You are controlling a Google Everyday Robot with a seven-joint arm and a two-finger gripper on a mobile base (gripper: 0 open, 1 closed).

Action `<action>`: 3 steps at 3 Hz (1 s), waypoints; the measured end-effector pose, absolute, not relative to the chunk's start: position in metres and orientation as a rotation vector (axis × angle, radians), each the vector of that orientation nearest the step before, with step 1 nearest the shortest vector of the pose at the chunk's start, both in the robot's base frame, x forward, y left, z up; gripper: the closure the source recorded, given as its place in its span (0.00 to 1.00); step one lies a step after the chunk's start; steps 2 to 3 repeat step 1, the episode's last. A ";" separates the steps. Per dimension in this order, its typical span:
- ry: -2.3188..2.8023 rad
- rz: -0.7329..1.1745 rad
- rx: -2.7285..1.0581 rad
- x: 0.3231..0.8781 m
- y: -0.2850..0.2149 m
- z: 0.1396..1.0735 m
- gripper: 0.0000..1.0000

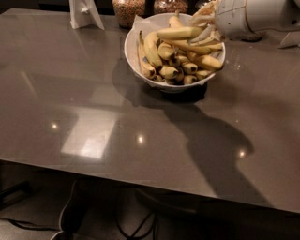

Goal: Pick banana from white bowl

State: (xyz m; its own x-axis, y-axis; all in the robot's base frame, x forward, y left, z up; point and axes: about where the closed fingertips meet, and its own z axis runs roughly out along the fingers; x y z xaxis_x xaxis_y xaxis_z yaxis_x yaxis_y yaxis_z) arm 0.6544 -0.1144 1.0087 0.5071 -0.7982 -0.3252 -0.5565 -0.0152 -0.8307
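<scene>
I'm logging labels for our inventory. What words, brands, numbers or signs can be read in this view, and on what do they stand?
No text can be read.
The white bowl, the banana and the white stand at the back left show no print.
The glass jars show no legible label.
The gripper, over the bowl's right side by the banana's end, bears no lettering that can be made out.

You have grey glossy table (pixel 93 93) across frame. White folded stand (pixel 85 14) upper left. Grain jar (pixel 127 10) and second jar (pixel 169 5) top centre, side by side. Cables (pixel 66 211) bottom left, under table. Gripper (pixel 206 18) upper right.
</scene>
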 end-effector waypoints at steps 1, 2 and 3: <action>1.143 -0.234 -1.657 0.639 -0.122 1.019 1.00; 1.143 -0.234 -1.657 0.639 -0.122 1.019 1.00; 1.143 -0.234 -1.657 0.639 -0.122 1.019 1.00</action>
